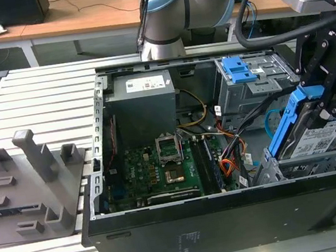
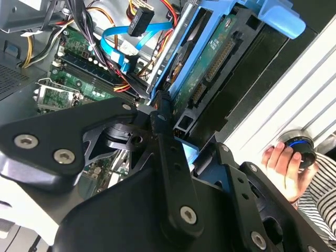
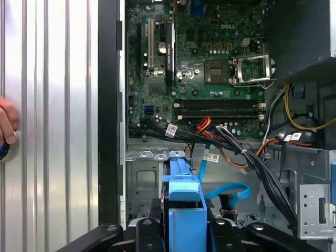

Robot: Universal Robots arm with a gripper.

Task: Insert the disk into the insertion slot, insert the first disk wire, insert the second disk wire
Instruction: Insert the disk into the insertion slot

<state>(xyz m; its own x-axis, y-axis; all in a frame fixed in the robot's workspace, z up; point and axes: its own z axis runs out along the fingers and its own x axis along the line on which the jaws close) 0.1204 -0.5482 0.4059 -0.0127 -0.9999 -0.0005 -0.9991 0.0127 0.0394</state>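
Jaws pinch the disk tilted at the insertion slot; the second wrist view catches a hand

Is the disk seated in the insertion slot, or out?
Not seated. The gripper holds the disk steeply tilted over the insertion slot, one end raised well above it. Whether the lower edge has entered, cannot tell.

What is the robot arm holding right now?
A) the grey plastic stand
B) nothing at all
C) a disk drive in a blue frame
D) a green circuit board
C: in the exterior view the arm's fingers are closed on the disk drive in its blue frame, held tilted over the open computer case.
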